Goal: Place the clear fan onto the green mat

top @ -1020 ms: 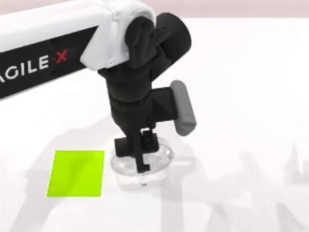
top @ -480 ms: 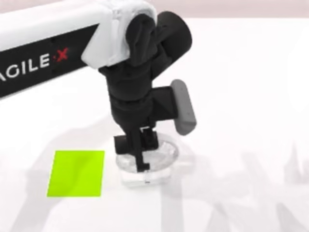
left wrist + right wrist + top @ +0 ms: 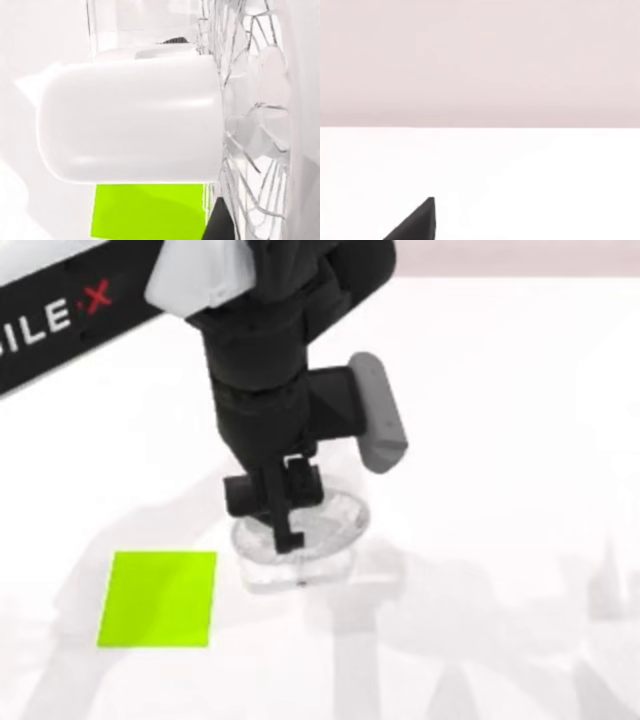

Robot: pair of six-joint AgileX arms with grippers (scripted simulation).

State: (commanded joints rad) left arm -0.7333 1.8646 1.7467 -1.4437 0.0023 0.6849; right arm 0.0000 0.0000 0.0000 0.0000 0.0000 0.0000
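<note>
- The left gripper (image 3: 283, 515) is seen from above over the middle of the table (image 3: 500, 440), pointing down, at the end of the left arm (image 3: 120, 300) that reaches in from the top view's left
- Its black fingers (image 3: 290, 537) are drawn narrow and clamped on the clear fan (image 3: 335, 525), gripped at the upper part of the round grille
- The clear fan is found just to the right of the green mat (image 3: 158, 598), apart from it, with a strip of bare table between the two
- The fan's squarish clear base (image 3: 320, 575) is seen below the grille in the top view; whether it touches the table cannot be told
- The green mat lies flat on the table, toward the lower left of the top view, with nothing on it
- In the left wrist view the fan's rounded white body (image 3: 130, 120) fills most of the frame, with the wire grille and blades (image 3: 255, 125) beside it and part of the green mat (image 3: 150, 210) seen beyond
- The right arm is not seen in the top view; in the right wrist view only a dark tip (image 3: 417, 222) over bare table is shown, so its pincer's state cannot be told
</note>
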